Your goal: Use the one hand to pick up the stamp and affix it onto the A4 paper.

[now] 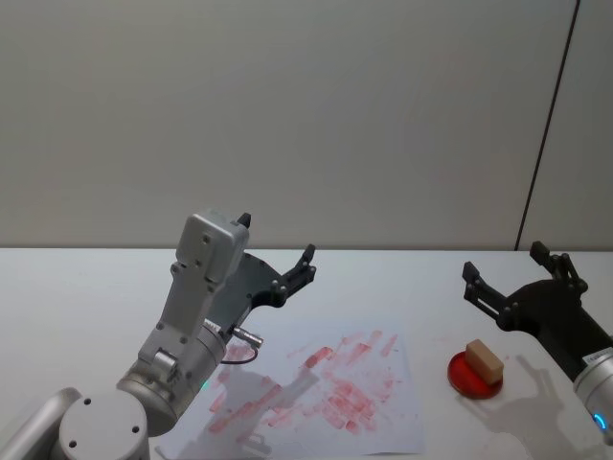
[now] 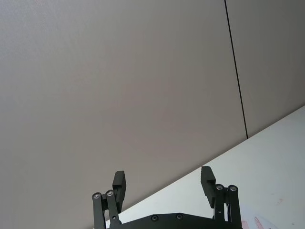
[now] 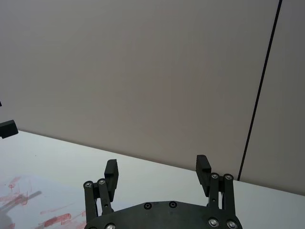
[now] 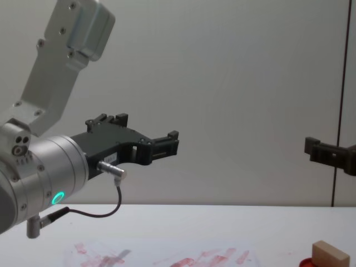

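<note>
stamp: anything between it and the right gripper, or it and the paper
Nothing visible. The stamp sits on the red disc, the open right gripper above it; bare table separates it from the A4 paper. The left gripper hangs raised over the paper.

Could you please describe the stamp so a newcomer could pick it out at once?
Start at the white A4 paper smeared with red ink on the table; just to its right lies a flat round red disc. The stamp is the small pale wooden block sitting on that disc, the only boxy, uncoloured thing there.
</note>
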